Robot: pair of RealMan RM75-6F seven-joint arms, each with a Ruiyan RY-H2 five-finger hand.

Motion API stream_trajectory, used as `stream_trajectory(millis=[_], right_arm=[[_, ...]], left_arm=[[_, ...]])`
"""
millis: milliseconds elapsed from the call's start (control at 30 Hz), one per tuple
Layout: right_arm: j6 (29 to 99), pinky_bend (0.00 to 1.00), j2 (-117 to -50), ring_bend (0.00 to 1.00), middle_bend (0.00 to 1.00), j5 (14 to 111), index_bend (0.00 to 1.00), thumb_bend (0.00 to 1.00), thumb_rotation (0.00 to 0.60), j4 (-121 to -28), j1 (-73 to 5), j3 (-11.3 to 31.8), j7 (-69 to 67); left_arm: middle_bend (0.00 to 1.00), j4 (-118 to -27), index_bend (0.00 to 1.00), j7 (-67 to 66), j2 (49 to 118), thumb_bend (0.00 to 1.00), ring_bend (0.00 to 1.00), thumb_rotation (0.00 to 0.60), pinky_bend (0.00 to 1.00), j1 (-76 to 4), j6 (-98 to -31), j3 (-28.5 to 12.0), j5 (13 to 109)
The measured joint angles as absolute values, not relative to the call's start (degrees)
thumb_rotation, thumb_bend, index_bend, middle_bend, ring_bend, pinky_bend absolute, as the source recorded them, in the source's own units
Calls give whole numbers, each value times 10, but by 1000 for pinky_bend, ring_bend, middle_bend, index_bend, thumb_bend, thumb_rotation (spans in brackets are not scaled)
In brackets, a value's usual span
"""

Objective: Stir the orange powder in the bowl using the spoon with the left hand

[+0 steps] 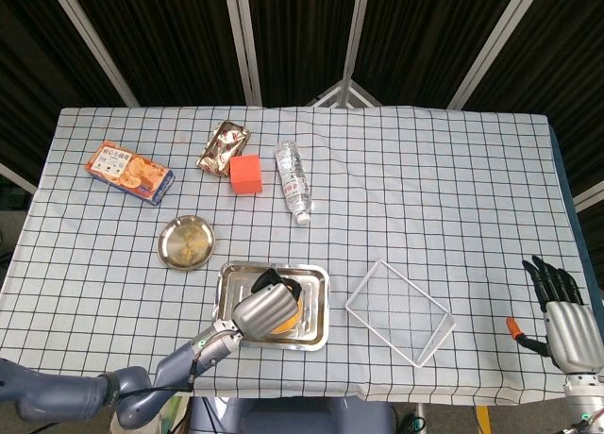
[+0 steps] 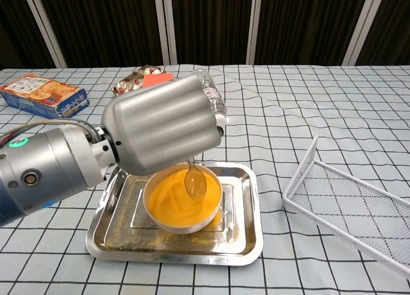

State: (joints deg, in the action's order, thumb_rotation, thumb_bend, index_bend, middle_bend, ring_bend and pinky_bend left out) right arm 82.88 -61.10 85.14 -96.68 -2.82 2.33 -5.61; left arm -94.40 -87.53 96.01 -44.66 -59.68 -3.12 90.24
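Note:
A white bowl (image 2: 182, 222) filled with orange powder (image 2: 173, 195) stands in a steel tray (image 2: 240, 244) near the table's front edge. My left hand (image 2: 160, 125) hovers over the bowl and grips a clear spoon (image 2: 195, 179), whose scoop dips into the powder at the bowl's right side. In the head view the left hand (image 1: 267, 309) covers most of the bowl (image 1: 293, 310) inside the tray (image 1: 316, 307). My right hand (image 1: 563, 316) rests open at the far right, over the table's edge, holding nothing.
A white wire basket (image 1: 399, 311) lies right of the tray. A small brass dish (image 1: 185, 242) sits behind the tray's left. Further back are a water bottle (image 1: 293, 179), an orange block (image 1: 245, 174), a snack packet (image 1: 223, 146) and a biscuit box (image 1: 129, 172).

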Motion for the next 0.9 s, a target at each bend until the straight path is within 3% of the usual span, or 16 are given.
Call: stream_trajectory(millis=[900], right_arm=[[825,0,-609,0,0,849,0,360,600,-969,-29,23,-59]], left_arm=[[1000,-896,837,-927,994,809,925,600,961,-449,-580,-39,851]])
